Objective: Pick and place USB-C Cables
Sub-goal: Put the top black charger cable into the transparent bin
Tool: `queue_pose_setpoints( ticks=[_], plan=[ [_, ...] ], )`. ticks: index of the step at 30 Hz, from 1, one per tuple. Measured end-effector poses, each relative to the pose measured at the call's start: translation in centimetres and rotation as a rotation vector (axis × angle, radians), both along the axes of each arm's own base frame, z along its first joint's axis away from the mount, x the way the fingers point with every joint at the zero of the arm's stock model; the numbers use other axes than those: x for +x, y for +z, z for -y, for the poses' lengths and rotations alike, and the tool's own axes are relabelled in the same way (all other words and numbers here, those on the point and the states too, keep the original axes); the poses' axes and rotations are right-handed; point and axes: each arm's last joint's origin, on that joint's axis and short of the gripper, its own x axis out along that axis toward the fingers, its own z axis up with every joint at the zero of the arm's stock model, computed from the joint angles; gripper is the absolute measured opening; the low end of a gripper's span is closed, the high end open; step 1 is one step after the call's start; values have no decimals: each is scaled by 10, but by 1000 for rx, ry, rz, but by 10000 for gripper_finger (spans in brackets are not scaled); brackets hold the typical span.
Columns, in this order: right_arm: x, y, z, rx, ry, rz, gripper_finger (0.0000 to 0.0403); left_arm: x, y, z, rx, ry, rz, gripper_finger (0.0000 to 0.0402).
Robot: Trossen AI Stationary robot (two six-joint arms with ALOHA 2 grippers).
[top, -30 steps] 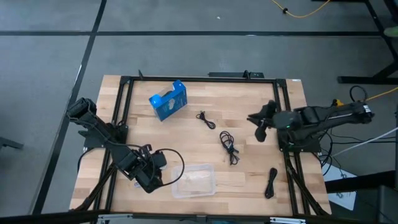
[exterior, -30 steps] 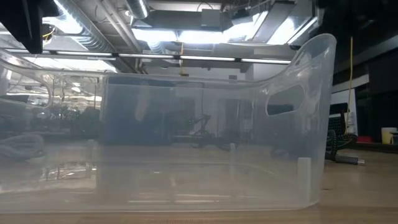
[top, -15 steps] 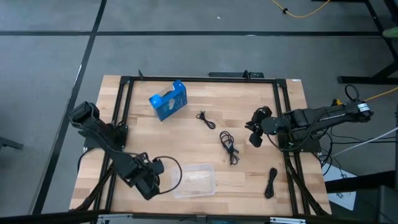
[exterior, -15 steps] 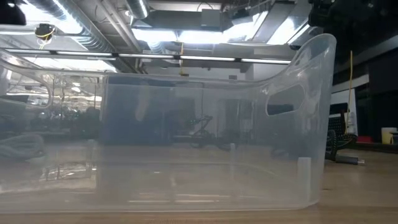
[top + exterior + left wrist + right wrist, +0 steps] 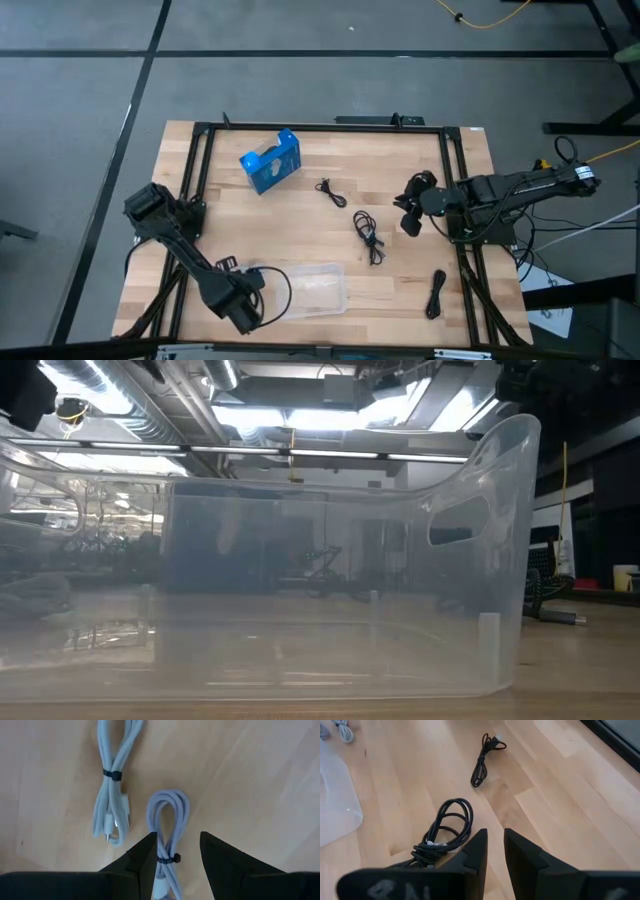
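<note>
Two grey cables are lying under the left pincer at the high view's lower left; its spread fingers are straddling the nearer cable, long axis running between them. Mid-right, the right pincer, narrowly parted and empty, is hovering beside a black cable.

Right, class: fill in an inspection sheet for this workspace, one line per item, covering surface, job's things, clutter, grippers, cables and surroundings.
Surface: wooden table, black frame.
Job's things: three black USB-C cables loose on the wood; two grey cables below the left wrist; clear tray near the front edge.
Clutter: blue box.
Grippers: left gripper open over a grey cable; right gripper above a black cable.
Cables: yellow cord on floor.
Surroundings: grey floor.
</note>
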Motion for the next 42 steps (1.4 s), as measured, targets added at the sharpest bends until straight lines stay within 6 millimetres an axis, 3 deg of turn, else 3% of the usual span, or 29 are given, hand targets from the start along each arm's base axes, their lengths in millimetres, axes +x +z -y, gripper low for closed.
queue_pose_setpoints(
  ticks=[13,21,33,42],
  plan=[
    [1,1,0,1,1,11,68,5,3,-6,-9,59,-2,143],
    [1,1,0,0,1,11,68,5,3,-7,-111,144,-108,143],
    [2,0,0,0,2,9,68,18,3,-18,-37,206,5,143],
    [39,1,-12,34,203,146,68,36,3,-42,-18,140,-4,143]
  ],
)
